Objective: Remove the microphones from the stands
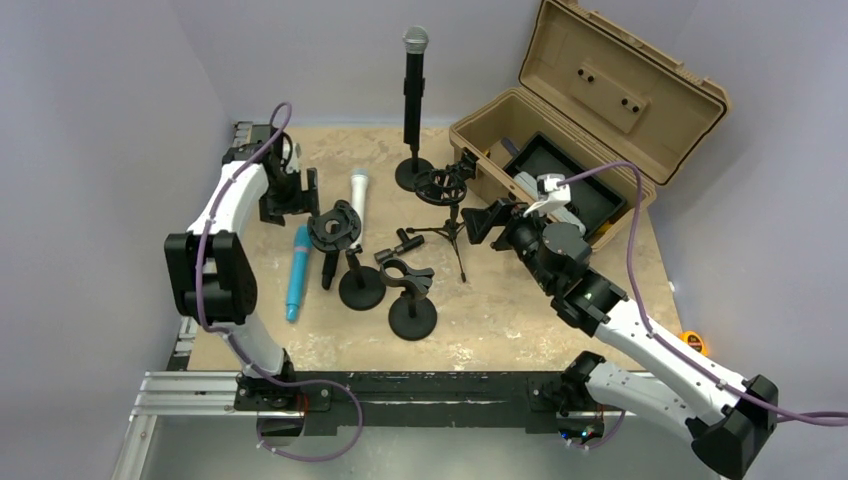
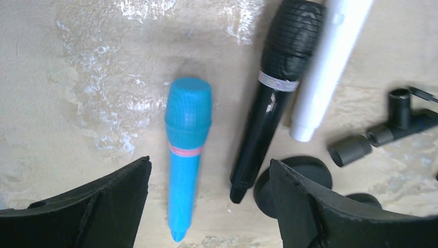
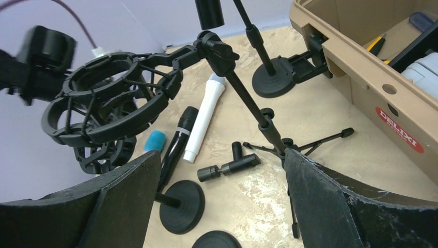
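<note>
A black microphone (image 1: 414, 85) with a silver grille stands upright in a round-based stand (image 1: 413, 174) at the back centre; no gripper touches it. Its lower end (image 3: 209, 13) and the stand's base (image 3: 271, 77) show in the right wrist view. My left gripper (image 1: 292, 205) is open, hovering over a blue microphone (image 2: 186, 150) that lies flat on the table between the fingers (image 2: 209, 163). Beside it lie a black microphone (image 2: 274, 93) and a white one (image 2: 325, 67). My right gripper (image 1: 490, 220) is open and empty (image 3: 222, 155), beside a tripod (image 3: 268, 129) carrying a shock mount (image 3: 108, 113).
An open tan case (image 1: 590, 130) holding gear fills the back right. Two round-based stands (image 1: 361, 285) (image 1: 411, 305) with no microphone in them stand mid-table, and a loose black adapter (image 3: 230, 166) lies between them and the tripod. Grey walls close in the left and back.
</note>
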